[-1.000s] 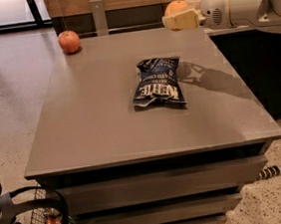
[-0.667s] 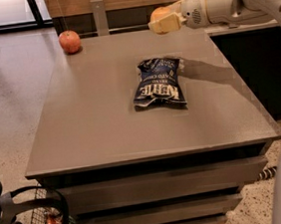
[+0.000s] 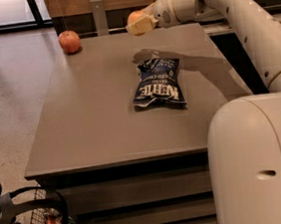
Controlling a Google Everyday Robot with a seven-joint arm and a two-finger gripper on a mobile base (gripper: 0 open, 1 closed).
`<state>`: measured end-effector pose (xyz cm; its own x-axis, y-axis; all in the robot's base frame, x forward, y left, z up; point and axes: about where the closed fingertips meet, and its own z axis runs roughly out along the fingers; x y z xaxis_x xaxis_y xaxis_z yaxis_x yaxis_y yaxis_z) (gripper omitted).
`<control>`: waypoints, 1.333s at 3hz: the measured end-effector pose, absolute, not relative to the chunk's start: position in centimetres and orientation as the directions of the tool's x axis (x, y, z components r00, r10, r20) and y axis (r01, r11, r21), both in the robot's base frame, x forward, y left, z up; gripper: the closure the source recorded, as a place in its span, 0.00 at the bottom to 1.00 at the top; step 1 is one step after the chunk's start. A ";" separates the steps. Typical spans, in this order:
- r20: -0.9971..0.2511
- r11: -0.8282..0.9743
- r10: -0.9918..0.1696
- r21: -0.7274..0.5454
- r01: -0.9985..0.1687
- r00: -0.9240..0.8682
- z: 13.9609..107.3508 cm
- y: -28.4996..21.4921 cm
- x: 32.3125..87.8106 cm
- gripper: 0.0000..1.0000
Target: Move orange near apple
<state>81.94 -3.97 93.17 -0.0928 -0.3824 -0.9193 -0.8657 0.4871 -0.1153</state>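
**Orange carried above the desk, apple waiting at the far left corner**

The tool (image 3: 137, 26) hangs in the air over the far edge of the desk (image 3: 96, 123), clamped on the orange (image 3: 132, 17); only the top curve of the fruit shows above the pale fingers (image 3: 144, 26), and it touches nothing else. The apple (image 3: 69, 41) sits on the desk near its far left corner, well apart from the tool and to the left of it; a dark blue chip bag (image 3: 157, 81) lies flat nearer the middle, below and slightly right of the tool.

The orange looks firm and moderately heavy for its size; its skin probably gives the pads fair friction, though a round body can roll out of a shallow pinch. The safest hold is likely across its widest part, with the fingers on opposite sides; too much squeeze could bruise it.

The carry seems under way and the placing not yet done; once released the fruit may roll, so it should be set down gently just beside the apple without knocking it towards the desk edge; the chip bag lies clear of that path.
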 end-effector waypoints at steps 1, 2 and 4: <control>-0.929 0.462 -0.363 -0.112 -0.880 -0.072 92.5 -0.2 83.3 1.00; -0.928 0.462 -0.362 -0.096 -0.882 -0.088 91.1 2.3 84.0 1.00; -0.901 0.469 -0.415 -0.091 -0.878 -0.128 87.4 6.7 84.3 1.00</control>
<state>84.29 6.71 87.41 -0.1283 -0.4146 -0.9009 -0.8784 0.4692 -0.0908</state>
